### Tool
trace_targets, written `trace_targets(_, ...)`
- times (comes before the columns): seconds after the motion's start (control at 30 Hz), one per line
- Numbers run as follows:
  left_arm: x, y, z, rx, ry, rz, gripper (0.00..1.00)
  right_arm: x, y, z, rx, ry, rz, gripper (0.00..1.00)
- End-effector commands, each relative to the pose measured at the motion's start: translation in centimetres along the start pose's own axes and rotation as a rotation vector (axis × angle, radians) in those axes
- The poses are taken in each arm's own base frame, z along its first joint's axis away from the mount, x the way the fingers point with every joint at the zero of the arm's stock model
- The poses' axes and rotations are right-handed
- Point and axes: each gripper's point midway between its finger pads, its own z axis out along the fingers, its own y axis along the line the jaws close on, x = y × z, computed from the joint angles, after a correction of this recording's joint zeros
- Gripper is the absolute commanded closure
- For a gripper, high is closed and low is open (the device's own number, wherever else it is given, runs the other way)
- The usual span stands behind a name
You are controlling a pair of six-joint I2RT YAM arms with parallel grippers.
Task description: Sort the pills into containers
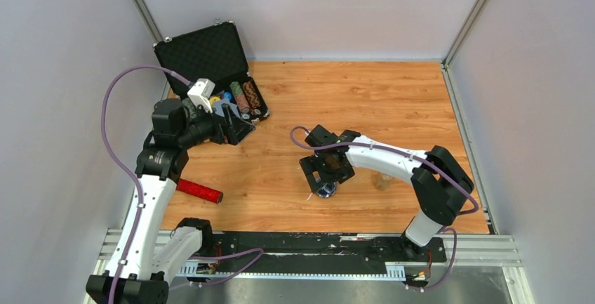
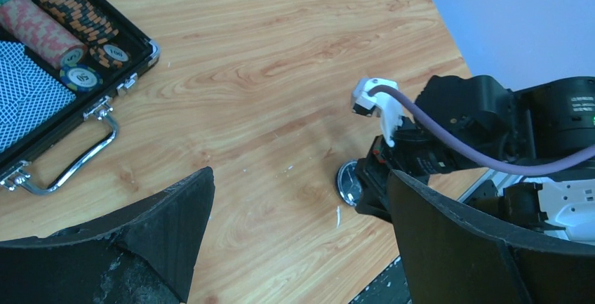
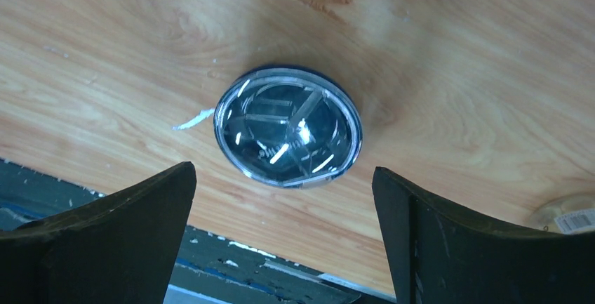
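The container is a small round dish (image 3: 288, 127) with a dark rim, a silvery-blue inside and dark dividers. It lies on the wooden table near the front edge, also seen from above (image 1: 325, 191). My right gripper (image 3: 283, 175) hovers just over its near rim, open, with nothing between its fingers. In the left wrist view the dish (image 2: 347, 181) is half hidden behind the right arm. My left gripper (image 2: 300, 177) is open and empty, held above bare wood beside the poker-chip case at the far left (image 1: 242, 130). No pills show.
An open black poker-chip case (image 1: 210, 65) with chip rows stands at the back left. A red cylinder (image 1: 198, 190) lies by the left arm. A clear round thing with a label (image 3: 572, 216) sits right of the dish. A white sliver (image 3: 193, 119) lies left of the dish.
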Motion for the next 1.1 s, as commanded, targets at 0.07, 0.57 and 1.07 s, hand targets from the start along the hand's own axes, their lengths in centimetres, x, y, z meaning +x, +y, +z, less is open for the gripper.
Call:
trace_targets(0.07, 0.1, -0.5, -0.8, -0.002, -0.025, 0.003, 0.0, -2.4, -0.1, 1.0, 0.094, -0.036, -0.058, 0.04)
trace_targets(0.57, 1.6, 0.0, -0.4, -0.002, -0.003, -0.044, 0.0, -2.6, 0.5, 1.6, 0.122, -0.02, -0.002, 0.34)
trace_targets(1.07, 4.8, 1.2, 5.6, -0.036, 0.042, -0.216, 0.0, -9.5, -6.1, 0.6, 0.158, -0.082, 0.644, 0.32)
